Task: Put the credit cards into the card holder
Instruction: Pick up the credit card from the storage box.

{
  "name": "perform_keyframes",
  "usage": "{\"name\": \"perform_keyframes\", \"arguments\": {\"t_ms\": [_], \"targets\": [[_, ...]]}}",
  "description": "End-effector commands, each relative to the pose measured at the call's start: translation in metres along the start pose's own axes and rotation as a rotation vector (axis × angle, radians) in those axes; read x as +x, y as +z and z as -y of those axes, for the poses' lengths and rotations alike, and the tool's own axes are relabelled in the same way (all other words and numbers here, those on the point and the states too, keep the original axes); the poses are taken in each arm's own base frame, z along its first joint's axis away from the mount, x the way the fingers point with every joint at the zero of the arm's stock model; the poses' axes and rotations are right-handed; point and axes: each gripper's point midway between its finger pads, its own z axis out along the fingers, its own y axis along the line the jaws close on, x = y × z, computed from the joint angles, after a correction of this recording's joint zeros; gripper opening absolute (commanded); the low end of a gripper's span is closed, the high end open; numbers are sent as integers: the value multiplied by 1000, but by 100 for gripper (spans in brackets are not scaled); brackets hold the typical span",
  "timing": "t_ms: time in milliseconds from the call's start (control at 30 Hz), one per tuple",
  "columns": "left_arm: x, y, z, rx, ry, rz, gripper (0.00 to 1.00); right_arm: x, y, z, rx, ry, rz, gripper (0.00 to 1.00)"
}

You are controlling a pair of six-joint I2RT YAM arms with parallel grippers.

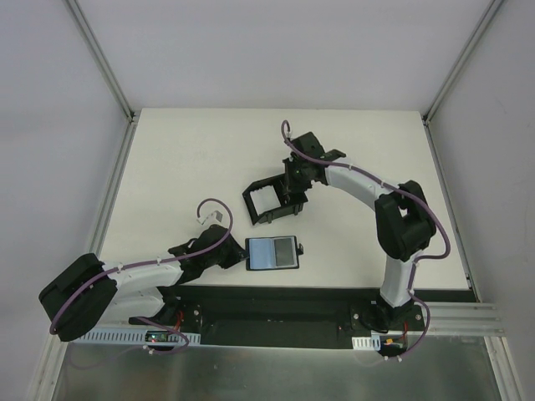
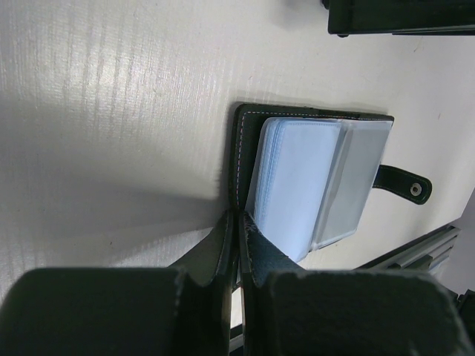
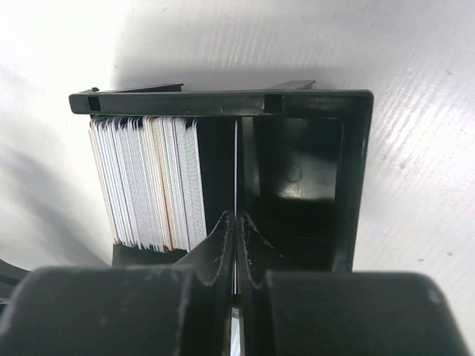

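Observation:
The card holder [image 1: 273, 252], a black wallet, lies open near the table's front edge, bluish-grey sleeves up [image 2: 312, 178], snap tab [image 2: 404, 184] to the right. My left gripper [image 1: 236, 255] is shut on the wallet's left cover edge [image 2: 237, 215]. The credit cards [image 3: 148, 182] stand as a pale stack in the left part of the black open-topped box [image 1: 269, 200]. My right gripper [image 1: 292, 188] is over that box, shut [image 3: 236, 216] on one thin card [image 3: 236, 163] seen edge-on, just right of the stack.
The box's wall [image 3: 297, 104] surrounds the stack and my right fingers; its right half is bare. A corner of the box shows at the top of the left wrist view [image 2: 401, 15]. Metal frame rails line the table's sides and front.

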Motion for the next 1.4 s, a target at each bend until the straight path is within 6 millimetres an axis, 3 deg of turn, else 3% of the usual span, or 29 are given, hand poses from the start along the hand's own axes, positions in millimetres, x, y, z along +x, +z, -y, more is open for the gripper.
{"name": "perform_keyframes", "arguments": {"t_ms": [0,233,433,600,700,833,967,1100,1367], "targets": [[5,0,-14,-34,10,-23,0,-36,-43,-9,27,-74,124,0],[6,-2,-17,-27,2,-17,0,-52,-75,-10,55,-119,215,0],[6,-5,-19,-15,-3,-9,0,-49,-110,-20,4,-99,293,0],[6,-7,-19,-7,-10,-5,0,-22,-134,-35,-129,24,382,0],[6,-7,-20,-10,-14,-6,0,11,-138,-37,-171,91,404,0],[9,-6,-23,-16,-17,-15,0,61,-127,-50,-239,146,387,0],[10,-5,-22,-14,-26,-20,0,94,-116,-64,-300,194,385,0],[11,-5,-24,-18,-52,-25,0,126,-90,-71,-356,241,322,0],[15,-5,-30,-28,-76,-34,0,146,-62,-70,-363,276,275,0]]}}
